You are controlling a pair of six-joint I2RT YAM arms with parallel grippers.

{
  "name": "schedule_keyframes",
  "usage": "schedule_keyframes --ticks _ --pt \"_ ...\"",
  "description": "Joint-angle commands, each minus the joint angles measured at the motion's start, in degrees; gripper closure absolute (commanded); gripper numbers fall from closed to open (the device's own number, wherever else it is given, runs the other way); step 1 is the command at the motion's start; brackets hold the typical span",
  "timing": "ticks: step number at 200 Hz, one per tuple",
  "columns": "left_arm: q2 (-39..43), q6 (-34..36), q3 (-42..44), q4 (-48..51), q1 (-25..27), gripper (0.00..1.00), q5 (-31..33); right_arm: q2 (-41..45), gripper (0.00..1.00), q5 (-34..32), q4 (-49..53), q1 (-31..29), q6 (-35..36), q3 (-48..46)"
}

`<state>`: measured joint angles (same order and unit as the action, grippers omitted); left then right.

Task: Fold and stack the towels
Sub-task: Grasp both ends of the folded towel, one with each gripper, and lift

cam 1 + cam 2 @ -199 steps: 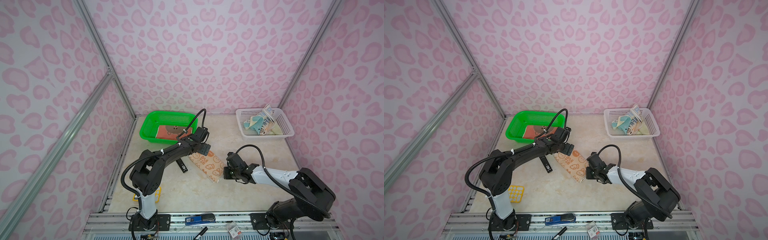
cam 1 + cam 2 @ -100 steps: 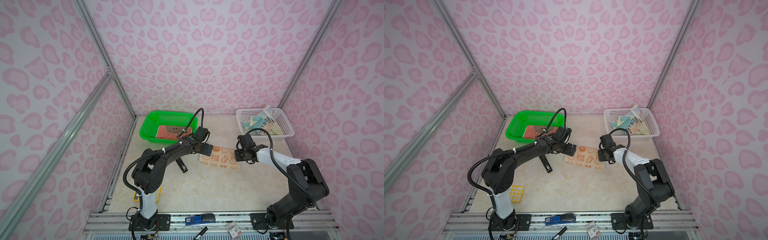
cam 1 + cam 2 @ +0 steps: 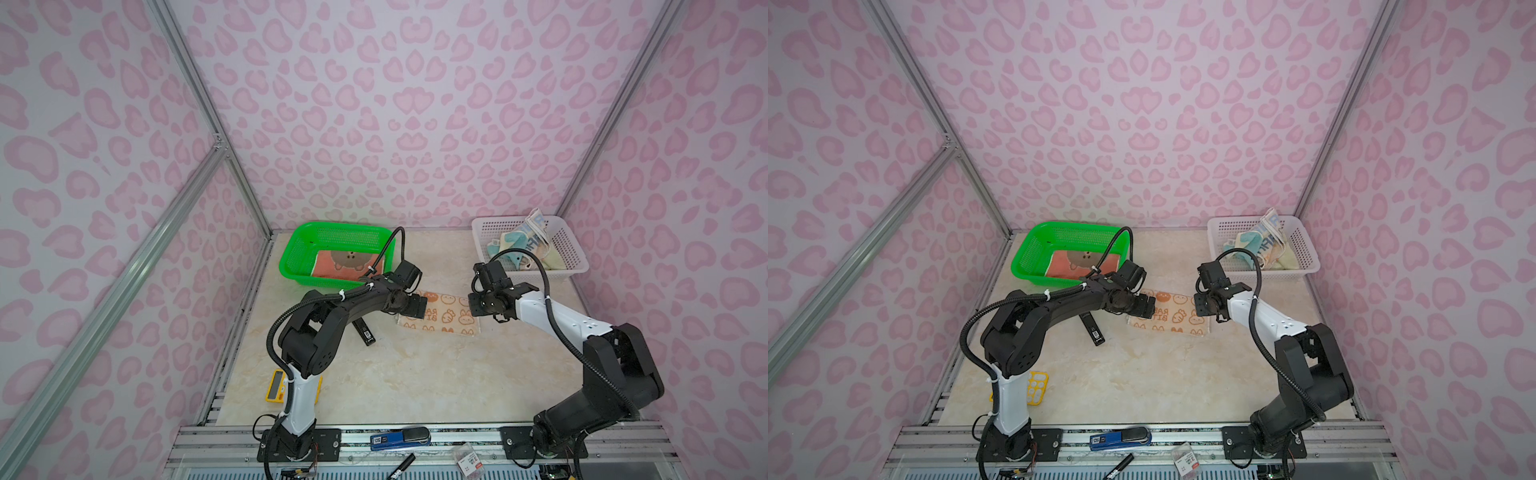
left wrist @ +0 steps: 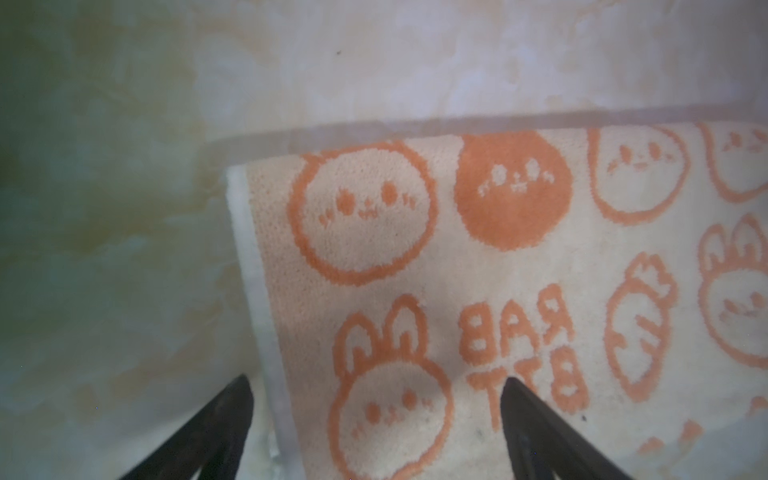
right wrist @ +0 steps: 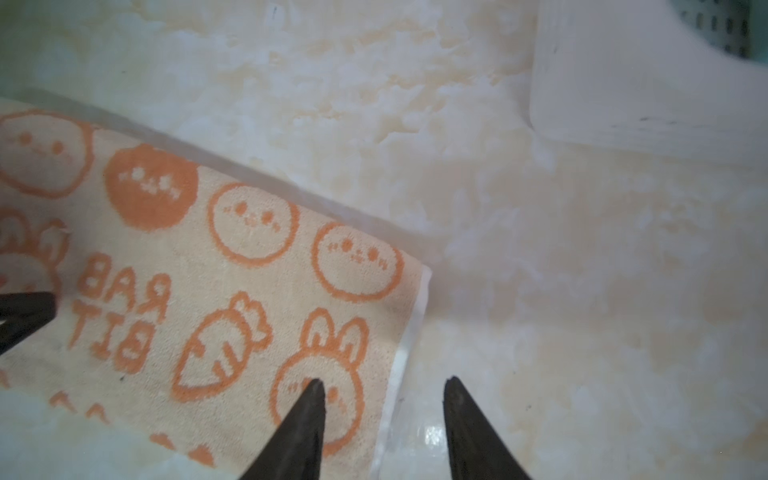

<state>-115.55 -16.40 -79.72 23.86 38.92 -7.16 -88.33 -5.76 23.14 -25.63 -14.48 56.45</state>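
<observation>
– Wide-jawed, the left pincer (image 4: 374, 380) straddles the 9 o'clock hem of the beige towel (image 4: 519, 270), with one finger over bare table (image 4: 124, 208) and the other over the cloth. It holds nothing. And its partner?

– At the 3 o'clock hem, the right pincer (image 5: 384, 380) has its jaws parted, though less widely. One tip is above a printed rabbit and the other above the tabletop, and it grips nothing either. Whether any tip touches the cloth cannot be told.

– How does the towel look?

– It is a flat beige oblong printed in orange with round faces, eared rabbits, a carrot and the letters "RAB BIT", and it has a pale hem at each short end. In both top views the towel (image 3: 444, 320) (image 3: 1167, 320) lies between the two pincers, just toward 12 o'clock from the table's middle.

– And the containers?

– At 11 o'clock, the green basket (image 3: 293, 255) (image 3: 1023, 255) holds a rust-red towel (image 3: 328, 268) (image 3: 1059, 268) with a brown face on it, lying flat on the basket floor. At 1 o'clock, the white basket (image 3: 488, 230) (image 3: 1223, 230) holds a rumpled heap. In it are a light-blue towel (image 3: 513, 241) (image 3: 1246, 241) and a cream towel (image 3: 538, 224) (image 3: 1273, 224) with dark lettering, one corner poking above the rim.
</observation>
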Motion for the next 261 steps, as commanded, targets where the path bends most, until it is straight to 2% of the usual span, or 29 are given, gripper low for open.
schedule_keyframes --ticks 1,37,78,99,170,191,220,261 --pt "-1.0 -1.4 -0.6 -1.1 -0.1 0.06 -0.3 0.6 0.53 4.5 -2.3 -2.8 -2.0 -2.1" --pt "-1.8 -2.4 0.3 -1.8 0.0 0.07 -1.0 -2.6 0.56 10.3 -9.8 -6.2 -7.3 -5.5" --pt "-2.0 -3.5 2.8 -4.2 -0.1 0.13 -3.7 -6.5 0.60 10.9 -12.1 -6.2 -10.6 -7.4" --pt "-2.4 -4.1 3.8 -5.4 -0.1 0.20 -5.5 -7.7 0.61 10.9 -12.0 -6.3 -11.2 -7.7" --pt "-2.9 -4.9 4.7 -6.7 -0.1 0.48 -7.6 -8.1 0.63 10.3 -12.8 -6.3 -11.5 -9.1" --pt "-3.3 -4.6 4.0 -6.1 -0.1 0.63 -7.2 -7.9 0.62 10.1 -12.7 -6.2 -11.4 -9.3" --pt "-4.6 -4.2 2.0 -4.3 -0.2 0.96 -6.2 -7.1 0.62 10.3 -13.2 -6.3 -11.3 -9.8" --pt "-4.9 -1.4 -4.5 0.8 -0.1 0.97 -2.0 -1.8 0.56 9.7 -15.1 -5.2 -10.2 -11.5"
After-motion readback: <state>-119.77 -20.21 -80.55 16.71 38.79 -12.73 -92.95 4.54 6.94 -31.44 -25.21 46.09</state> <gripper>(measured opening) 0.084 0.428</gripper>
